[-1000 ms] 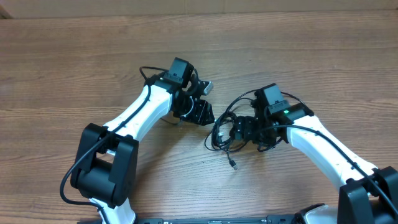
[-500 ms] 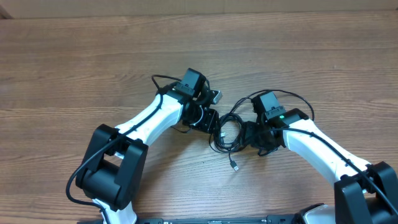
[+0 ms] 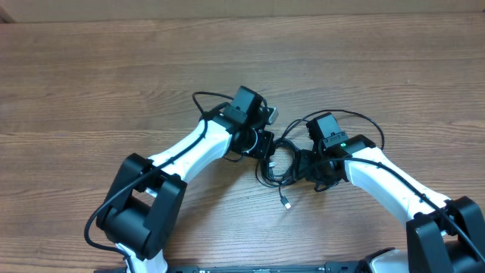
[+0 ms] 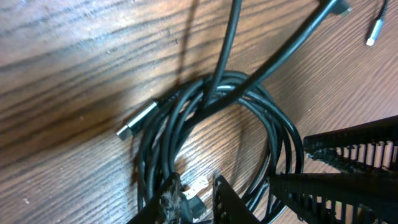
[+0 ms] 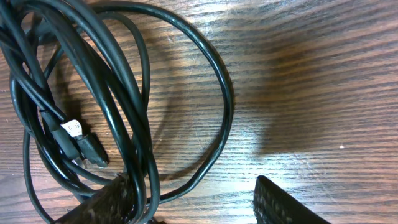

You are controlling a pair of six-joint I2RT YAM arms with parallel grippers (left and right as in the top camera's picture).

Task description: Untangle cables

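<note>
Left arm (image 3: 189,148), right arm (image 3: 386,174) angle inward, wrists near. Left gripper (image 4: 196,202) hovers over cables (image 4: 273,137), jaws narrow. Right gripper (image 5: 193,202) jaws wide apart.

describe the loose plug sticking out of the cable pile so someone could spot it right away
On the table, between the left arm and right arm, the black cables lie in a coiled bundle. One cord runs out of its edge nearest the arms' bases and ends in a small plug. Seen from above, it alone lies on bare wood, clear of the loops.
</note>
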